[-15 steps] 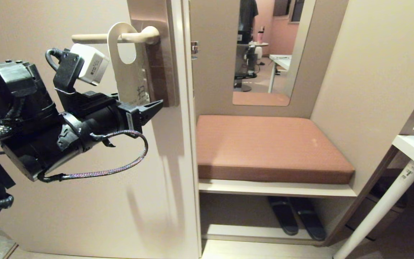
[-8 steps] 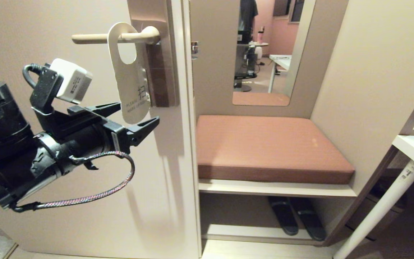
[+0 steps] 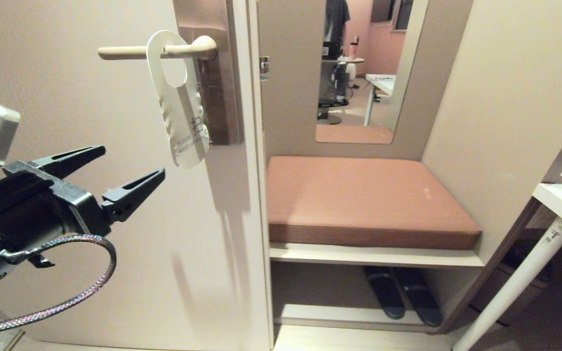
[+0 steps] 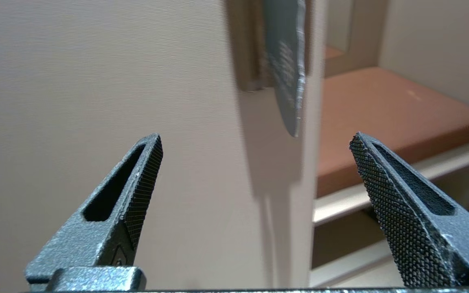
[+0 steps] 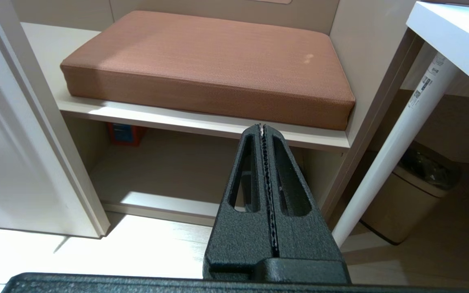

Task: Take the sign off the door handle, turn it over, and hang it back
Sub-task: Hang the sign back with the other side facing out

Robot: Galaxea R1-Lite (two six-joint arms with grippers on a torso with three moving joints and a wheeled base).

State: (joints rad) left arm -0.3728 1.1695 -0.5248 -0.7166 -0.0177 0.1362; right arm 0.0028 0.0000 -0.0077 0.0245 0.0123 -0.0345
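Observation:
The sign (image 3: 183, 119), white side out with "PLEASE MAKE UP ROOM", hangs by its oval hole on the cream door handle (image 3: 134, 50), which sits on a brown backplate (image 3: 215, 97). My left gripper (image 3: 130, 163) is open and empty, below and left of the sign, clear of it. In the left wrist view the sign (image 4: 289, 73) shows edge-on ahead of the wide-apart fingertips (image 4: 151, 150). My right gripper (image 5: 262, 127) is shut and empty, parked low by the bench; it does not show in the head view.
The door's edge (image 3: 256, 195) stands right of the handle. Beyond it is a bench with a brown cushion (image 3: 359, 200), slippers (image 3: 403, 292) beneath it, a mirror (image 3: 364, 68) above, and a white table leg (image 3: 515, 287) at right. A bin (image 5: 413, 195) stands under the table.
My left gripper let go of the sign's lower end, opened wide and drew back to the left. The sign hangs free on the handle, swung slightly.

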